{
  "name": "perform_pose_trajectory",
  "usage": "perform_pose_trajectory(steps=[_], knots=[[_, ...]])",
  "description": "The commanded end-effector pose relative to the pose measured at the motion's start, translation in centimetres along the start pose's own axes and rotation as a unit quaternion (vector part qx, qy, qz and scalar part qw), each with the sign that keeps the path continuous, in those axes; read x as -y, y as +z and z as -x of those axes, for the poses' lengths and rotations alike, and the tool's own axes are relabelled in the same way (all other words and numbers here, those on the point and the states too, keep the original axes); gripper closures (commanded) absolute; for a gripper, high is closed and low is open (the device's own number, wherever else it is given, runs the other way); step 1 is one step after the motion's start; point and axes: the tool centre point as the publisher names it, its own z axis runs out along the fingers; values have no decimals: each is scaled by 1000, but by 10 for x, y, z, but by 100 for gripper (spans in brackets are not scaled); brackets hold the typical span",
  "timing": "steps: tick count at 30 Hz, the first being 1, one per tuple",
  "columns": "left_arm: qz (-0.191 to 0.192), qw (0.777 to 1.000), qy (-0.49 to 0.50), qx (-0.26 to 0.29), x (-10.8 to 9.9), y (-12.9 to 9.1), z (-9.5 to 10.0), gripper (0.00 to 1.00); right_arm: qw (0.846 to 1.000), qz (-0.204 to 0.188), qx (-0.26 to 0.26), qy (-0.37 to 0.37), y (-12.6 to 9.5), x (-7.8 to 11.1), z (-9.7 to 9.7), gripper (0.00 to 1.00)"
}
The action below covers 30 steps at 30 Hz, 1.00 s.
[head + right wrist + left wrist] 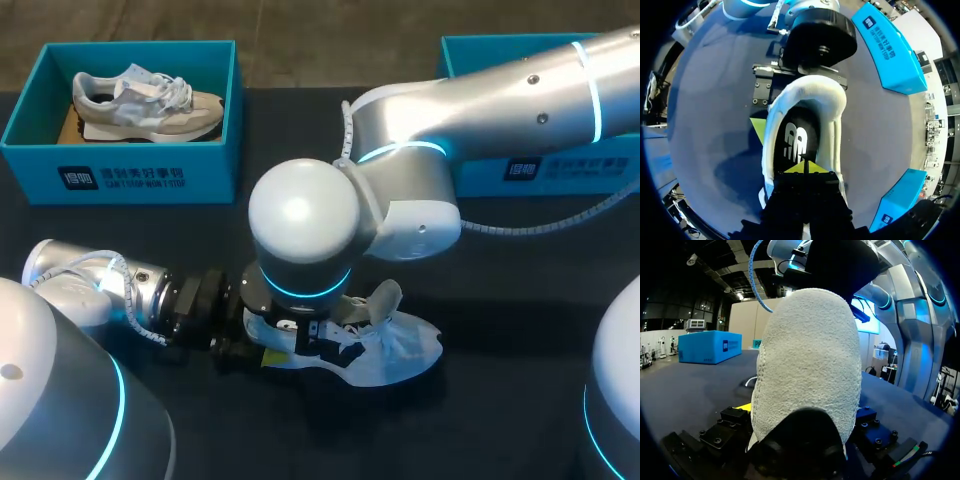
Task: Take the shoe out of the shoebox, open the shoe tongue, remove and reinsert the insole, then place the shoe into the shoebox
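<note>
Shoe (392, 345) heel clamped in left gripper (801, 410) — right gripper (805, 167) tips pinched together inside, above insole (797, 140).

A dark, matte table (530, 300) spans the scene, evenly lit, with soft shadows on it.

Robot lab: left arm (110, 285) and right arm (500, 100) (blue-lit joints) over dark table (500, 420).

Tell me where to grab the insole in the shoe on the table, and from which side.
Likely pinch the insole at its heel edge, coming from above through the opening of the shoe: it lies flat, walled in all round, bare only from above.
</note>
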Motion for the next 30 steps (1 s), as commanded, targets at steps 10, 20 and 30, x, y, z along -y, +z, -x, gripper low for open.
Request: perform_pose_trajectory(steps=[10,20,30], knots=[[1,1000,0,1,-3,0,0,100,999,-33,-16,29,14,24,8,100],[1,1000,0,1,-3,0,0,100,999,-48,-12,-7,-2,-6,15,100],[1,1000,0,1,-3,0,0,100,999,-47,-16,-15,4,-21,15,100]])
